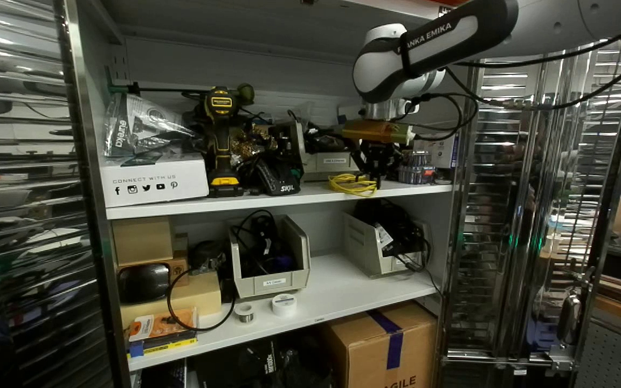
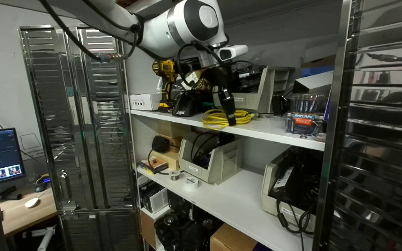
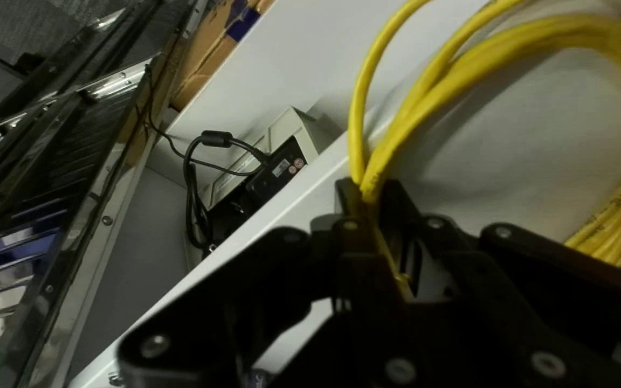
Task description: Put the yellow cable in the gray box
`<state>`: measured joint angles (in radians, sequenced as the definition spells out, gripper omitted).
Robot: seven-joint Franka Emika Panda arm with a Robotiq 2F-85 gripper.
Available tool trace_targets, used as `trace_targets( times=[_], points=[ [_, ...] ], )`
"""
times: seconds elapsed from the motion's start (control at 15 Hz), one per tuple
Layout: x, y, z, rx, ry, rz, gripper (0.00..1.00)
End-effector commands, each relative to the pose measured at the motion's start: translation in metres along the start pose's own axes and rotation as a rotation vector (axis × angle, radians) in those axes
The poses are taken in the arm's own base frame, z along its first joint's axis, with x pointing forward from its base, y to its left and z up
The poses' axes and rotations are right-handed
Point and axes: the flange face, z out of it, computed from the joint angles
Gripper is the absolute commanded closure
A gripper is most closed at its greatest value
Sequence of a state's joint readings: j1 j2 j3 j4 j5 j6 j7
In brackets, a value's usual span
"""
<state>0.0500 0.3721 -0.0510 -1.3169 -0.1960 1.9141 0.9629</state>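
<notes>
Had the black two-finger Robotiq gripper (image 3: pixel 371 195) narrow, pinching a few strands of the thin, bright-yellow, loosely coiled cable (image 3: pixel 504 48). Found the rest of the coil just beside the fingertips, on the white shelf board (image 2: pixel 274 122), with loops spilling past its front edge. Judged grasp as made, lift as next. Noted only part of the bundle in the pinch, with more loops off to one side of the fingertips in the wrist view; seemed best to raise slowly, straight up, and let loose loops hang before any sideways travel. Needed care over a strand running down between the finger links: likely to snag at release. Could not tell the intended target; picked the open-fronted gray plastic bin (image 2: pixel 251 101) behind the gripper, deeper in on the same level, as likeliest, over the similar gray bins (image 1: pixel 248 286) well below. Called for clearing its front lip with the lowest loop, not just the fingertips, then coming in over the dark contents (image 2: pixel 250 82), lowering to pile the slack within, spreading the fingers and backing straight out. Also called for keeping trailing loops away from the clear-packed batteries (image 2: pixel 304 123) near the gripper, off to one side. Risked dragging the coil back out with a hasty retreat.
</notes>
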Motion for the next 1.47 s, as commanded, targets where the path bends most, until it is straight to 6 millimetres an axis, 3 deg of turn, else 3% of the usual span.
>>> trace_targets(
  times=[0.0,0.53,0.8,1.07,1.4],
  points=[
    [-0.028,0.016,-0.008,0.083,0.079,0.070,0.96],
    [-0.080,0.070,-0.015,0.226,0.264,0.192,0.96],
    [-0.094,0.089,-0.043,0.347,0.395,0.276,0.96],
    [-0.085,0.074,-0.079,0.459,0.511,0.354,0.96],
    [-0.061,0.033,-0.093,0.497,0.580,0.428,0.96]
  ],
)
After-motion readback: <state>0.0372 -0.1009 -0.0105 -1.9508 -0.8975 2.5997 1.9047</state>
